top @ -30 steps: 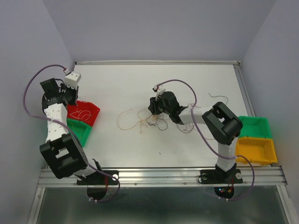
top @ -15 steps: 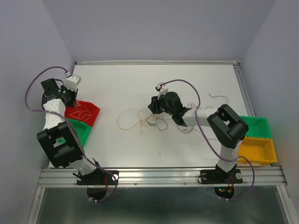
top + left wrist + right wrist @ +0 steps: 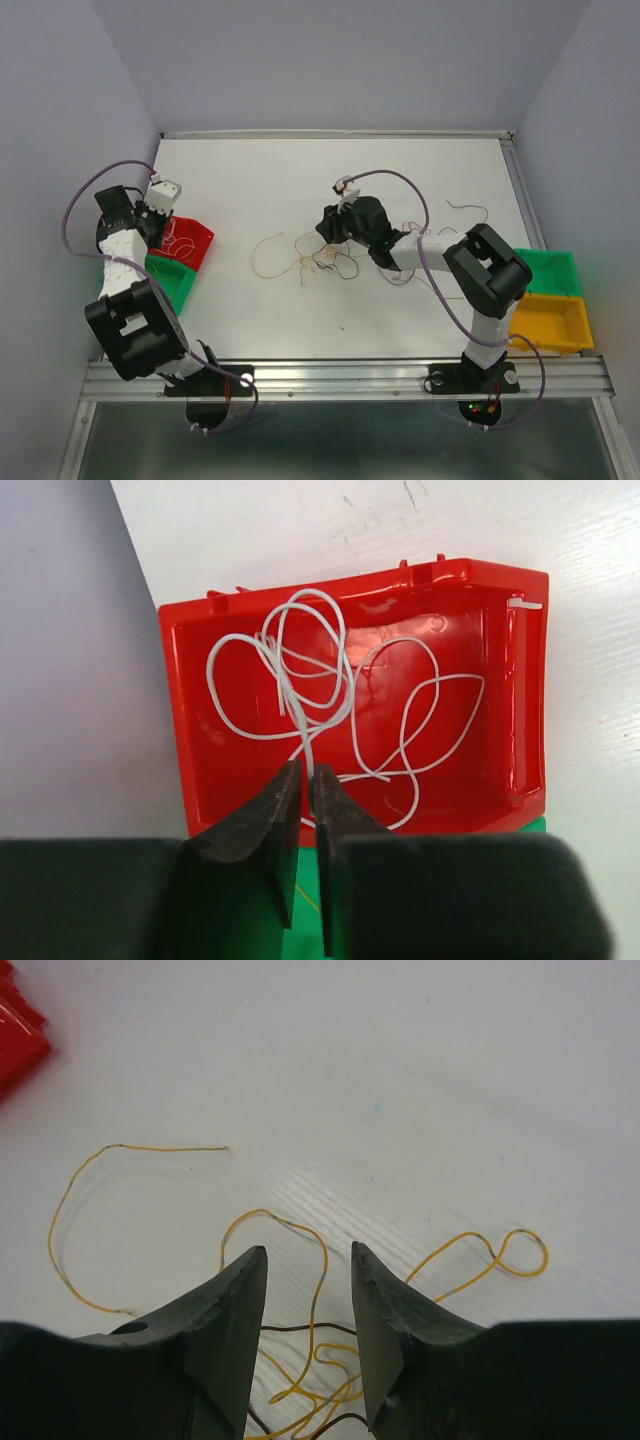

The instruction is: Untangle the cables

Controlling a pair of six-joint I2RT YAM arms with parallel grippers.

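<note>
Table (image 3: 420, 170) is white. The red bin (image 3: 505, 710) sits at its left edge, with the left green bin (image 3: 181, 283) just beside it on the near side. The right green bin (image 3: 548, 270) and yellow bin (image 3: 552, 322) are off the right edge.

The left gripper (image 3: 305, 780) is over the red bin's near wall, fingers all but closed, at a white cable (image 3: 420, 695) whose loops lie in that bin.

The right gripper (image 3: 308, 1260) is mid-table, jaws partway open, gripping nothing.

The cables (image 3: 325, 262) are tangled mid-table under the right gripper. A yellow cable (image 3: 300, 1230) runs below the gap, and a brown cable (image 3: 300, 1328) is nearer the wrist. One dark strand (image 3: 470, 208) lies apart, near the right edge.
</note>
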